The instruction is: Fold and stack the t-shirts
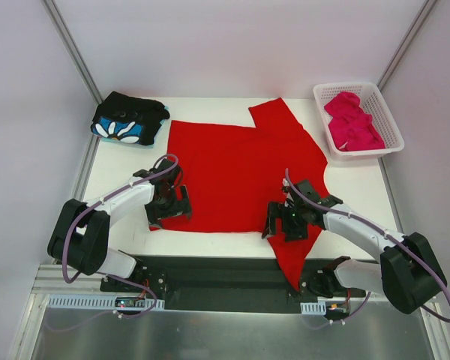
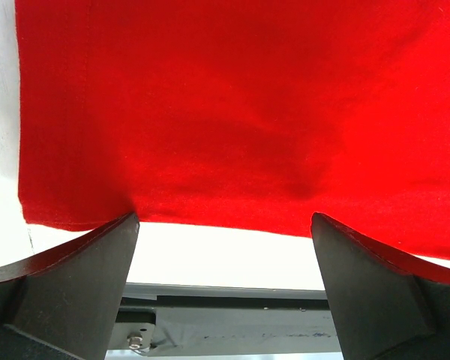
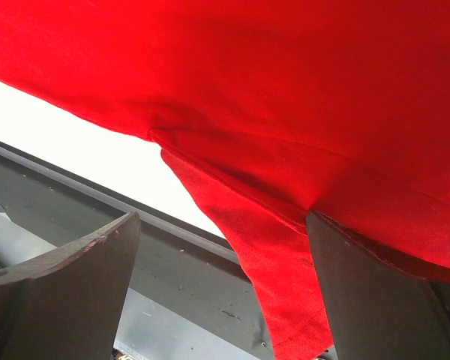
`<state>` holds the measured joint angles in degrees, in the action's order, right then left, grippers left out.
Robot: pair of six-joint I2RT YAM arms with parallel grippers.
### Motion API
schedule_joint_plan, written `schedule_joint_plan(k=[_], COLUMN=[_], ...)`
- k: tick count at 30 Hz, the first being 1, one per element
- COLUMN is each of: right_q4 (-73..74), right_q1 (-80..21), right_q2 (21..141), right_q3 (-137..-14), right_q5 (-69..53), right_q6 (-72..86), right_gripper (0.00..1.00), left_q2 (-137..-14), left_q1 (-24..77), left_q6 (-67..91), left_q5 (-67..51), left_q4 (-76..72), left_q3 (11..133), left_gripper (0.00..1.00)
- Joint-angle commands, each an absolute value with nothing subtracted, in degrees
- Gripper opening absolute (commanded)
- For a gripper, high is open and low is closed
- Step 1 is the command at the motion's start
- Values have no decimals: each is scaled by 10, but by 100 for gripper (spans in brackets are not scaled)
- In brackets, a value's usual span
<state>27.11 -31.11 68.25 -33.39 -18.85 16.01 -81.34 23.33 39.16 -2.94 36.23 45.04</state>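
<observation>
The plain red t-shirt (image 1: 232, 169) lies spread flat across the table's middle, one sleeve (image 1: 294, 259) drooping over the near edge. My left gripper (image 1: 170, 208) stands open at the shirt's near left corner, its fingers straddling the hem (image 2: 217, 217). My right gripper (image 1: 286, 223) is open too, over the near right part of the shirt where the sleeve (image 3: 285, 277) hangs down between its fingers. A folded black t-shirt with blue-and-white flowers (image 1: 129, 118) sits at the far left. The magenta-pink t-shirt (image 1: 352, 121) lies crumpled in the basket.
A white lattice basket (image 1: 391, 129) stands at the far right corner. The black mounting rail (image 1: 225, 274) runs along the near edge below the table. White walls with metal posts enclose the table on three sides.
</observation>
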Motion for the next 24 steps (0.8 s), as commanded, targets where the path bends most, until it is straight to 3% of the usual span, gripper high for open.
schedule_joint_plan(k=[1,24], right_q4=[251,324], right_q1=[-314,-374], right_q2=[676,632], right_q3=[-316,-339], right_q5=[-207,-196], right_q6=[161,194], right_gripper=[96,96], left_q2=[-806,-823], left_q1=[239,241], left_q6=[394,395], left_q5=[-37,-50], left_q4=[367,352], left_q3=[442,438], left_gripper=[99,99])
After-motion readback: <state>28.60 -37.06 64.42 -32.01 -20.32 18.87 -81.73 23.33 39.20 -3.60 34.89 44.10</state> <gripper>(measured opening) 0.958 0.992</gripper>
